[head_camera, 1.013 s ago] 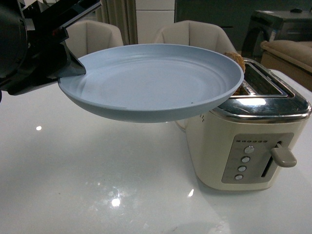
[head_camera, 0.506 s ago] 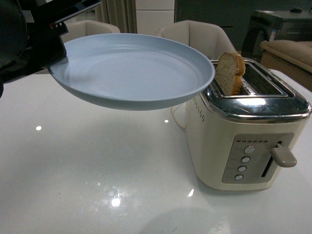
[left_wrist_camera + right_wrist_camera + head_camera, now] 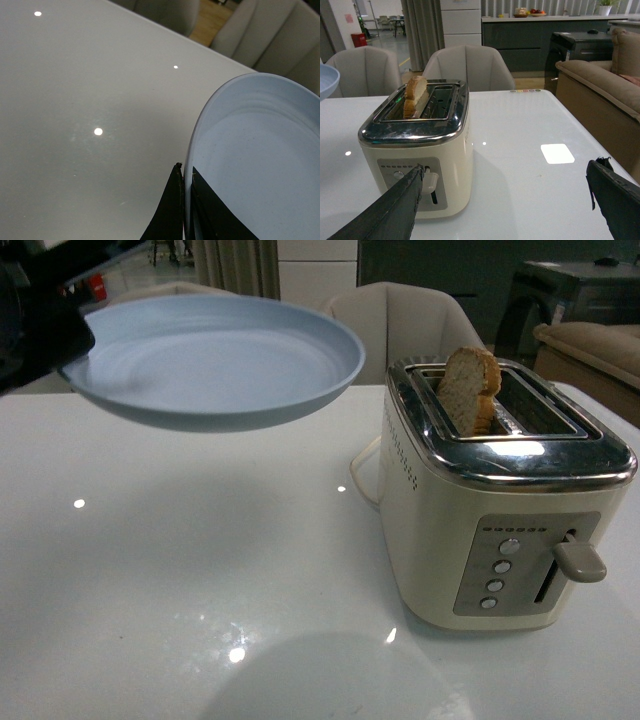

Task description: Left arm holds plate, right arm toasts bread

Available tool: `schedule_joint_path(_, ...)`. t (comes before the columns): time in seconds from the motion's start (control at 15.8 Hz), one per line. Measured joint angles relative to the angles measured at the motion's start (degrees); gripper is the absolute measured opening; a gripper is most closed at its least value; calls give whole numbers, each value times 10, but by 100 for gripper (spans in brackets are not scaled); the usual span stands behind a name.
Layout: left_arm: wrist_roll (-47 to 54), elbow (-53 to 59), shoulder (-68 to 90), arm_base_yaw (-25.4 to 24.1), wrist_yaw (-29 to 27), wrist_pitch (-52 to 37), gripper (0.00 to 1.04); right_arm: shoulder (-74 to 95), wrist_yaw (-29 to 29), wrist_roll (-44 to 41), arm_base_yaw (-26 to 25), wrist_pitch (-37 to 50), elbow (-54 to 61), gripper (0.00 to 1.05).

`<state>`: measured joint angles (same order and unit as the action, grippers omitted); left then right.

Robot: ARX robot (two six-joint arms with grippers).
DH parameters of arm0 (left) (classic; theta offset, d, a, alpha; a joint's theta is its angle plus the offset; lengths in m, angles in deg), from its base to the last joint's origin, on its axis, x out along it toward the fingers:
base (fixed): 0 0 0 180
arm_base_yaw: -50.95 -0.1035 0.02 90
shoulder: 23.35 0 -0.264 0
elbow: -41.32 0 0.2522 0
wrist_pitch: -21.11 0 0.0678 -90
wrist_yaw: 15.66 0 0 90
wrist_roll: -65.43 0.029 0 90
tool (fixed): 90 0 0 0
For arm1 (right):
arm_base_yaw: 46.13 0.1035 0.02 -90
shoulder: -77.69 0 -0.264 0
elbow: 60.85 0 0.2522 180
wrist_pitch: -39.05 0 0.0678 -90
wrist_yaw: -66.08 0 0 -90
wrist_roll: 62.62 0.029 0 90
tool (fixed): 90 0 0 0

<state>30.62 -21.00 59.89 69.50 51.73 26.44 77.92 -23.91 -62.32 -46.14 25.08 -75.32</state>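
Observation:
My left gripper is shut on the rim of the pale blue plate and holds it level in the air, left of the toaster. In the left wrist view the jaws pinch the plate's edge and the plate fills the right side. The bread stands up out of the toaster's left slot; it also shows in the right wrist view. My right gripper is open and empty, in front of the toaster. The right arm is out of the front view.
The toaster's lever and round buttons face me. A white cord loops behind the toaster. Beige chairs stand behind the glossy white table. A brown sofa is at the right.
My left gripper has carried the plate left, away from the toaster. The bread, partly hidden by the plate a second ago, now shows fully.

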Motion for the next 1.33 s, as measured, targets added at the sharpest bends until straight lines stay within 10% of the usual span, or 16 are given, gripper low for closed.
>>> schedule_joint_path(0.25, -83, 5, 165, -88, -16, -71, 3, 0, 0, 0, 0, 0, 0, 98)
schedule_joint_path(1.33, -174, -33, 358, -100, -76, -111, 3, 0, 0, 0, 0, 0, 0, 98)
